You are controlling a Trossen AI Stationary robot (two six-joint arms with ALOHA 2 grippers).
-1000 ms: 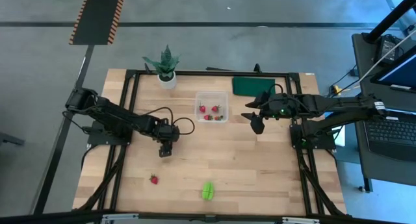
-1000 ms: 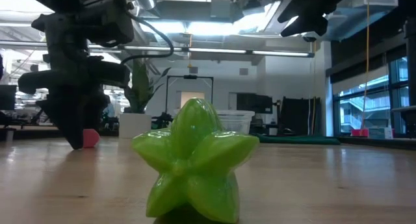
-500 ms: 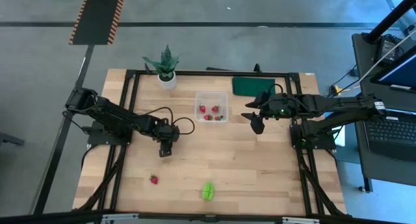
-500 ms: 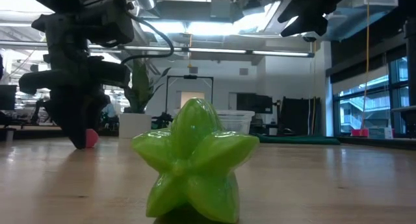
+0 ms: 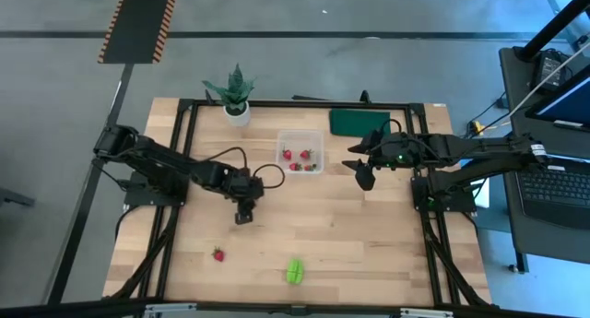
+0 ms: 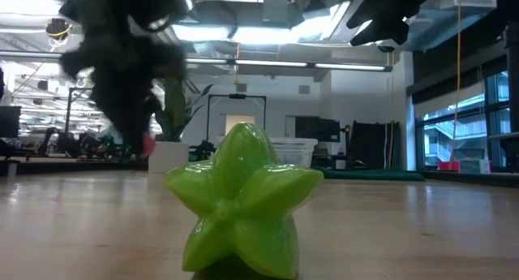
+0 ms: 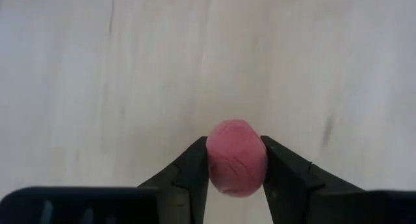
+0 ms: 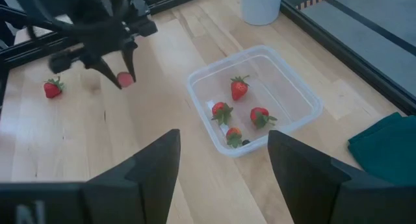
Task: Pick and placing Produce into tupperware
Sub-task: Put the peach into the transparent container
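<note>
My left gripper (image 5: 243, 215) hangs over the middle-left of the wooden table, shut on a pinkish berry (image 7: 236, 157), which also shows in the right wrist view as a pink piece (image 8: 125, 79). The clear tupperware (image 5: 301, 134) stands at the far middle with several red strawberries (image 8: 239, 87) inside. One red strawberry (image 5: 218, 254) and a lime-green star-shaped piece (image 5: 294, 270) lie on the table near its front edge. My right gripper (image 5: 364, 175) hovers open to the right of the tupperware, holding nothing. My left gripper pinches the pinkish berry by its two opposite sides (image 7: 211, 160) between the two fingertips (image 7: 195, 165). The fingers come from above, slanting steeply down. The berry (image 6: 148, 144) hangs clear of the table.
A spiky green plant in a white pot (image 5: 236, 97) stands at the far edge, left of the tupperware. A flat dark green pad (image 5: 355, 122) lies at the far right. Black frame rails (image 5: 180, 143) border the table. Bare wood lies between the left gripper and the tupperware.
My left gripper has shut on the pinkish berry, then risen and gone a little toward the table's right, toward the tupperware. The berry has been lifted clear of the table.
</note>
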